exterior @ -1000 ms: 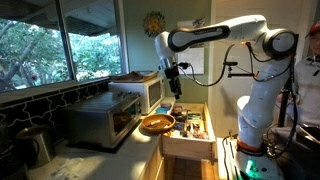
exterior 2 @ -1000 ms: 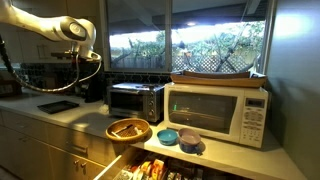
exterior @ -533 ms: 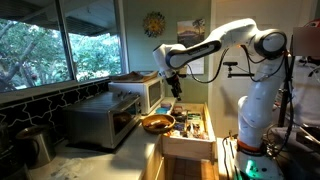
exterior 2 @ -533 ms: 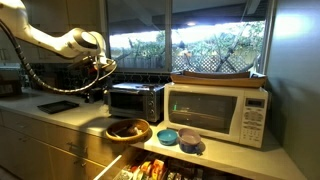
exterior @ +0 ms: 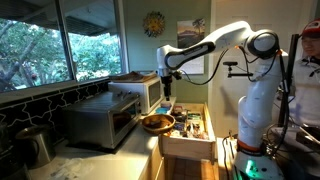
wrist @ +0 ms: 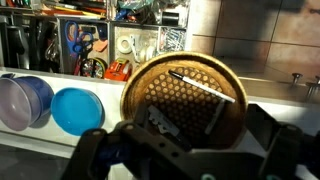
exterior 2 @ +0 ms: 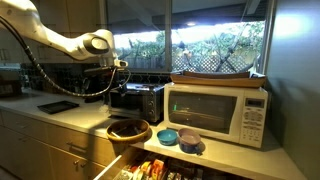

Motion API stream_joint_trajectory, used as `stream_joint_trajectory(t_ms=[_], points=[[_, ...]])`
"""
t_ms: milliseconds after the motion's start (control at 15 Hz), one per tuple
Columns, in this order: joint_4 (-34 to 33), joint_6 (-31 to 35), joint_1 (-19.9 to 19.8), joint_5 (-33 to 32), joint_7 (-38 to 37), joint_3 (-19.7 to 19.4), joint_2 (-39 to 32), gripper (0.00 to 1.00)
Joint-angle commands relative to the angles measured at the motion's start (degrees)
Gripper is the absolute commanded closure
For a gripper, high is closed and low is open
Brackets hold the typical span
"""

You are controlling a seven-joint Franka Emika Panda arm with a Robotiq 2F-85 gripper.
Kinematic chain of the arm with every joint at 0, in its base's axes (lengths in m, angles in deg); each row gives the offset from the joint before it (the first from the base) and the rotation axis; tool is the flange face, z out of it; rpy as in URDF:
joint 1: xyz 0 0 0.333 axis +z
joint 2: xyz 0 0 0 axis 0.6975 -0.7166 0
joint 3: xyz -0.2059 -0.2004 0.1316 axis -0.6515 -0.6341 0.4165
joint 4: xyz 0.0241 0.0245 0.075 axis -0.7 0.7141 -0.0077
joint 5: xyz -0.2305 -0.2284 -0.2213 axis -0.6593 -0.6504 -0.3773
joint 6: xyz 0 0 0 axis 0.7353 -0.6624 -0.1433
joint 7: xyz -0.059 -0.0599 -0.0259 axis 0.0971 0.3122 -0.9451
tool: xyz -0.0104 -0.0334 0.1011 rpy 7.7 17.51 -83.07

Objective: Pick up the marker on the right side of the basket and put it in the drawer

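Note:
The round orange-brown woven basket (wrist: 185, 95) sits on the counter in front of the microwave and shows in both exterior views (exterior: 157, 123) (exterior 2: 128, 129). In the wrist view a thin pale marker (wrist: 205, 87) lies across its upper right part, and a darker stick (wrist: 214, 118) lies below that. My gripper (wrist: 200, 135) is open and empty, hanging above the basket (exterior: 165, 96) (exterior 2: 121, 82). The wooden drawer (exterior: 190, 146) stands pulled out beside the basket, full of small utensils (wrist: 120, 35).
A blue bowl and a purple bowl sit next to the basket. A white microwave (exterior 2: 215, 108) and a silver toaster oven (exterior 2: 135, 100) stand behind it on the counter. A window runs along the back wall.
My arm has swung across the counter toward the basket and now hangs over it. The basket, bowls and drawer have not moved.

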Motion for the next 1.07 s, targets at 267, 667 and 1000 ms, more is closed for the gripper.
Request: stream_joint_trajectory(t_ms=[267, 667, 1000], points=[[3.42, 10.95, 0.22, -2.8, 3.34, 0.92, -0.3, 0.0], [13.62, 40.09, 0.17, 2.66, 12.72, -3.6, -1.47, 0.0], [16.72, 45.26, -0.13, 11.22, 20.56, -6.42, -3.68, 0.0]])
